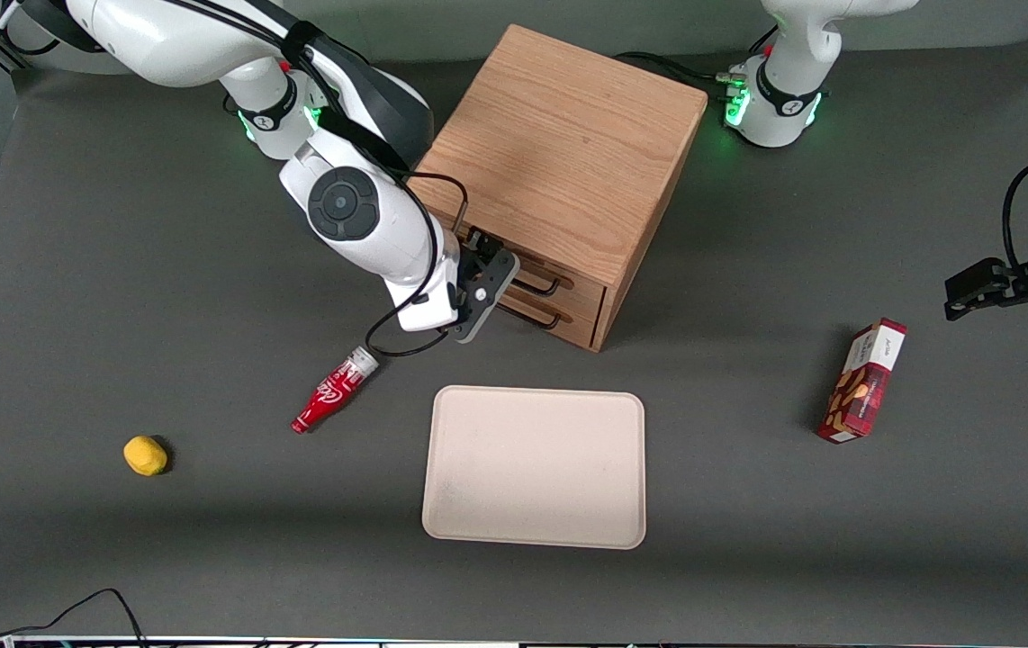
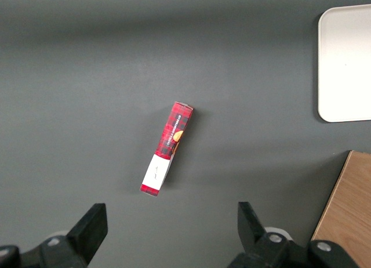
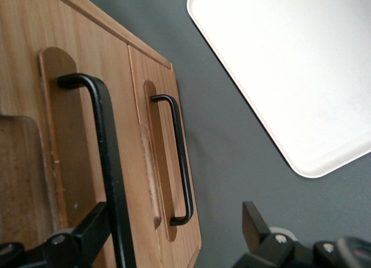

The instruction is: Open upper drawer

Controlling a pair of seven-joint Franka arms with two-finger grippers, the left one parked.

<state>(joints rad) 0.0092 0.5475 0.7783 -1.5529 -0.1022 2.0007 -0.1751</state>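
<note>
While the gripper (image 1: 503, 290) is being held right at the front of the cabinet (image 1: 568, 162), its fingers (image 3: 93, 236) are standing wide apart and nothing is being gripped. In the right wrist view, the handle (image 3: 107, 163) of the upper drawer (image 3: 69, 140) is passing between the two fingers, close to one of them, so the bar is being straddled but not yet clamped.

The drawer looks closed, flush with the lower drawer (image 3: 165, 134) under it. For a good pull, the fingers are probably to be closed firmly on the bar near its middle, and the pull is best kept straight out from the drawer front, so that the drawer is not being twisted in its rails. The cabinet seems light, so it may be dragged along if the pull is too quick.

The handle is thin black wire, round and smooth, with bent ends; slipping is possible. The drawer fronts are light oak with visible grain and shallow oval recesses under the handles. Nearer to the front camera, a pale tray (image 1: 534, 466) with rounded corners is lying on the matte grey table (image 1: 118, 270).
</note>
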